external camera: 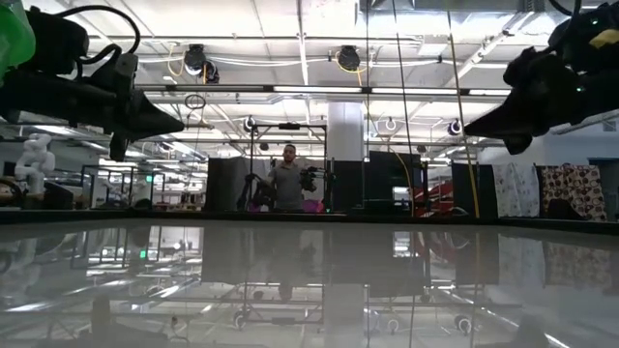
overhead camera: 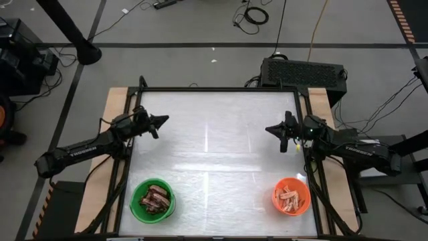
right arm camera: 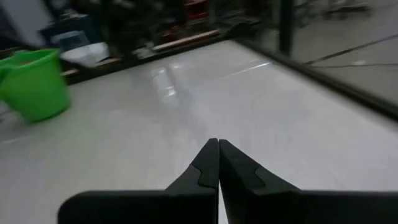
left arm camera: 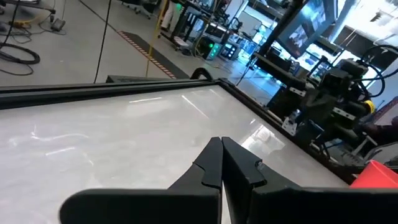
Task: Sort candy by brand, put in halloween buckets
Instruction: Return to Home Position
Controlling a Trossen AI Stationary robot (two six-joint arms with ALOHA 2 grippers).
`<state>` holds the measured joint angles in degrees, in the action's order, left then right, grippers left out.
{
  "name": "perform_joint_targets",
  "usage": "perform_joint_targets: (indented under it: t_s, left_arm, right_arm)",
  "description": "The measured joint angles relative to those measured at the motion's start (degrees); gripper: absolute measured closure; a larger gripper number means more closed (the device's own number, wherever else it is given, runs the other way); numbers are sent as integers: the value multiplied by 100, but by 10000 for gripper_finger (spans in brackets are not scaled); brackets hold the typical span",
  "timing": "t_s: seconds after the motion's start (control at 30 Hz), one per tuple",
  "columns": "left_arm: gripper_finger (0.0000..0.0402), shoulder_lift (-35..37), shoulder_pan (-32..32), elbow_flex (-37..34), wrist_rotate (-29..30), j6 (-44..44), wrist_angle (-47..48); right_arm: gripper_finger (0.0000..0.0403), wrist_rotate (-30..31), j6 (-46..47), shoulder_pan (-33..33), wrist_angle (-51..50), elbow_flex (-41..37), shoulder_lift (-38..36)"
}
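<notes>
A green bucket point(overhead camera: 152, 200) stands at the table's near left and holds dark reddish-brown candy point(overhead camera: 154, 198). An orange bucket point(overhead camera: 291, 196) at the near right holds pale tan candy point(overhead camera: 291, 195). The green bucket point(right arm camera: 36, 84) also shows in the right wrist view. My left gripper point(overhead camera: 165, 120) hangs shut above the table's left side, pointing toward the middle, with nothing in it. My right gripper point(overhead camera: 267, 128) hangs shut above the right side, pointing toward the middle, with nothing in it. Both shut tips show in the wrist views, left point(left arm camera: 221, 142) and right point(right arm camera: 217, 144).
The white tabletop point(overhead camera: 214, 154) lies bare between the two grippers. A black frame point(overhead camera: 214, 89) runs round it. A grey box point(overhead camera: 302, 70) stands beyond the far right corner. A person point(external camera: 286, 180) stands far off in the room behind the table.
</notes>
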<state>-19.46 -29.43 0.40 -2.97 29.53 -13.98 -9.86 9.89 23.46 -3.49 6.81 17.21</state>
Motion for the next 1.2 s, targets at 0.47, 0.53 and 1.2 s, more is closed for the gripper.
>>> perform_joint_targets:
  t_s: [0.47, 0.53, 1.2]
  left_arm:
    - [397, 0, 0, -2, -19, 3, -2]
    - [397, 0, 0, -2, -21, 3, -2]
    - [397, -1, 0, -4, -25, 4, -2]
  right_arm:
    - [403, 537, -13, 4, 22, 0, 11]
    - [403, 534, -13, 4, 22, 0, 11]
    - [403, 534, -11, 4, 20, 0, 11]
